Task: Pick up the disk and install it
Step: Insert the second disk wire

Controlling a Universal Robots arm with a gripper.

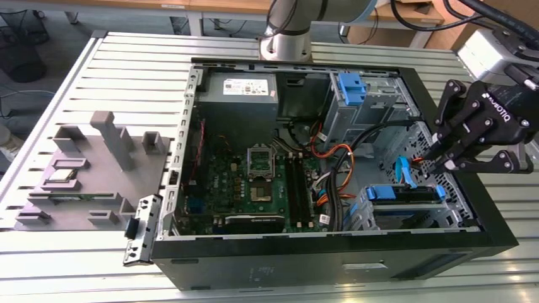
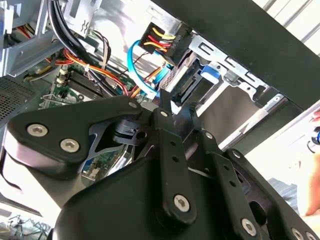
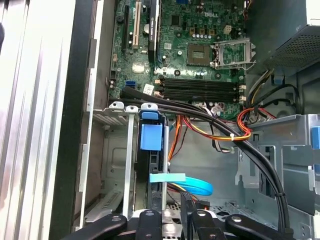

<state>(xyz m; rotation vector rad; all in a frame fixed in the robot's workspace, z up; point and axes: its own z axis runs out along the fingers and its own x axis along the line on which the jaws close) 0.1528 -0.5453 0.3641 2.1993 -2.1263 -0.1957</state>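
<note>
Grey slatted counter (image 1: 126,69) carried the whole scene, and on the exterior view's left of the open computer case (image 1: 332,262) sat the grey fixture block (image 1: 88,170) with a small chip-like part resting on it. Moving rightward into the case, the green motherboard (image 1: 252,183) lay flat on the floor of the chassis, with the grey power-supply box (image 1: 244,88) beyond it toward the arm's base. Further right, an empty blue caddy (image 1: 354,88) stood in the upper bay. And near the case's front corner sat the disk (image 1: 404,196), blue rails showing, already down in the lower drive cage (image 1: 370,218); the first wrist view looked straight along it, its blue tab (image 3: 151,137) upright in the cage.

Right of that, the black tool (image 1: 459,161) hovered just above the case's edge, close over the disk's bay. Its fingers were drawn together, tips touching or nearly so in the second wrist view (image 2: 177,107), and nothing was pinched between them.

My read: the picking-up looked done and the seating step was in hand. Whether the drive was fully home could not be told. Any further push would call for a square, gentle press, clear of the blue data cable (image 1: 402,173) beside it.
</note>
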